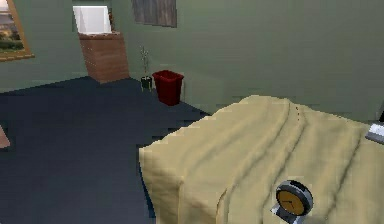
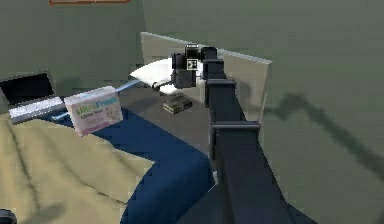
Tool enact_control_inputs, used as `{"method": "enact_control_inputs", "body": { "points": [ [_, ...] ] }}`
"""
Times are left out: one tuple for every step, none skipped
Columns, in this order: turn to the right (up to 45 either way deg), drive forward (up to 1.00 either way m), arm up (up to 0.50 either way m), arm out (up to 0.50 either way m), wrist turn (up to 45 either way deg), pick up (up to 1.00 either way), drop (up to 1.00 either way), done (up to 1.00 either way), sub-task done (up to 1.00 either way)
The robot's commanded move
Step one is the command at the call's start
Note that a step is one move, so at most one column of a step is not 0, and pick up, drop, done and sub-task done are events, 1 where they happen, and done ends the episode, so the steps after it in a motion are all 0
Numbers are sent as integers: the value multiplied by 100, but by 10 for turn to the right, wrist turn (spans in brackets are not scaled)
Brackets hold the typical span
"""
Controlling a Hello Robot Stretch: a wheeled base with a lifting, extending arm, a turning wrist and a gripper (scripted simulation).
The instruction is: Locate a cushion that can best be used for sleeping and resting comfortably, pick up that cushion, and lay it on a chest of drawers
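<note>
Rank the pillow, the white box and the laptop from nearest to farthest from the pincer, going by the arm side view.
1. The pillow, just left of the pincer.
2. The white box, farther left and lower in the view.
3. The laptop, at the view's far left edge.

Plain sandy-tan fabric blanket [image 1: 250, 150] is showing no pattern. Smooth navy bed sheet [image 2: 165, 150] is showing past the blanket's edge, with soft white rectangular pillow [image 2: 155, 72] and pale grey flat headboard [image 2: 252, 80] beyond. Across from the blanket: glossy red plastic bin [image 1: 168, 86], reddish-brown wooden chest of drawers [image 1: 104, 56]. Dark blue carpet floor [image 1: 70, 140] and grey-green walls [image 1: 260, 50] are surrounding the blanket. White box with green-and-pink print [image 2: 95, 108] is sitting at the blanket's edge.
</note>
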Motion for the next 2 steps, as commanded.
{"method": "enact_control_inputs", "body": {
  "points": [
    [0,0,0,0,-450,0,0,0,0],
    [0,0,0,0,-450,0,0,0,0]
  ]
}}
